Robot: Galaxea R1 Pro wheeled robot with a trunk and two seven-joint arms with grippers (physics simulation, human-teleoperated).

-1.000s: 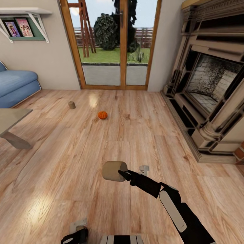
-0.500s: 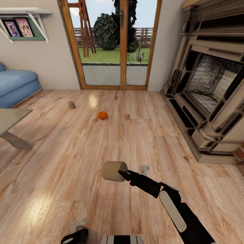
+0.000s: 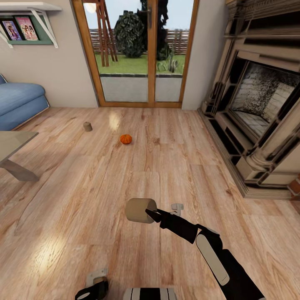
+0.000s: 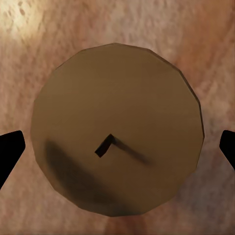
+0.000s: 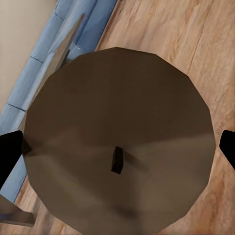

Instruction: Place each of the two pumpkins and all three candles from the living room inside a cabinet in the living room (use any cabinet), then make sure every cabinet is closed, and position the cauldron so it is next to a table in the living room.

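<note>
My right gripper (image 3: 146, 212) is shut on a stubby tan candle (image 3: 140, 210), held on its side low over the floor; the right wrist view looks onto its wick end (image 5: 117, 112) between the dark fingertips. In the left wrist view a second candle (image 4: 117, 117) sits wick-on between the fingertips of my left gripper (image 4: 117, 152), which shows at the head view's bottom edge (image 3: 95, 281). A third candle (image 3: 87, 126) stands on the floor far ahead to the left. An orange pumpkin (image 3: 126, 139) lies right of it. The table (image 3: 12, 143) pokes in at the left. Cabinet and cauldron are out of view.
A wooden floor (image 3: 104, 183) stretches ahead to a glass patio door (image 3: 141, 54). A large stone fireplace (image 3: 258, 104) with a raised hearth lines the right side. A blue sofa (image 3: 18, 104) stands far left under a wall shelf (image 3: 29, 21).
The whole head view has shifted slightly, so the camera has moved a little. Both grippers and their candles keep the same pose.
</note>
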